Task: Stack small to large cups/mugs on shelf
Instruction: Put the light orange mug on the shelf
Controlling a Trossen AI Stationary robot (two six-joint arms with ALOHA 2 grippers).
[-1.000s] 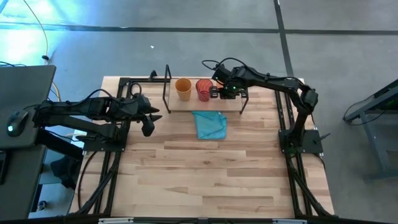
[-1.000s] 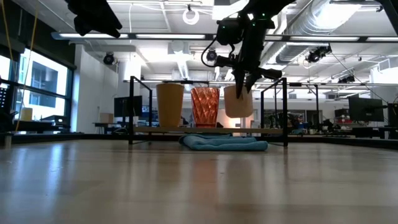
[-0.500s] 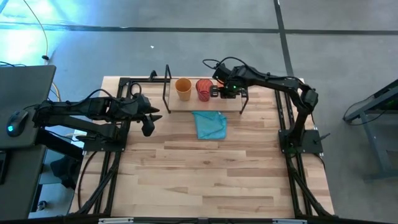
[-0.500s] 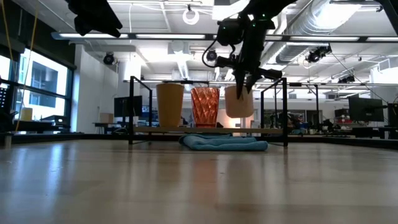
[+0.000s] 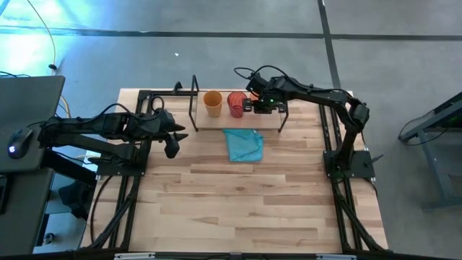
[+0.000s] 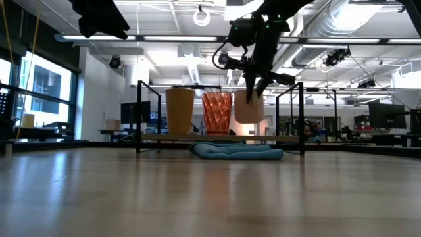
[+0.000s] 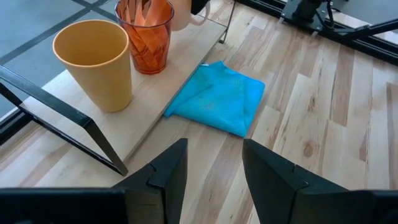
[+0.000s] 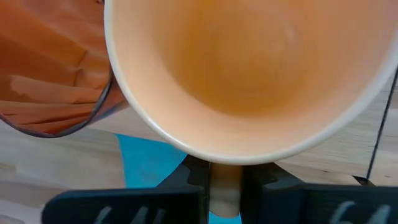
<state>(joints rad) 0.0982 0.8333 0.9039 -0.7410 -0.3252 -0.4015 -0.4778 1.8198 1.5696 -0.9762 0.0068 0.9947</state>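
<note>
The mug (image 6: 248, 106) is held by its handle, clamped in the right gripper (image 6: 258, 84), just above the shelf (image 5: 249, 121) and beside the red cup (image 6: 216, 112). The tumbler (image 6: 179, 110) is set on the shelf, left of the red cup. A blue cloth (image 5: 243, 144) lies before the shelf. The left gripper (image 7: 214, 168) is parked apart-fingered, left of the shelf.

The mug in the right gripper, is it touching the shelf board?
Apart. In the low view the mug, held by the right gripper, hangs with a clear gap between its base and the shelf board.
</note>
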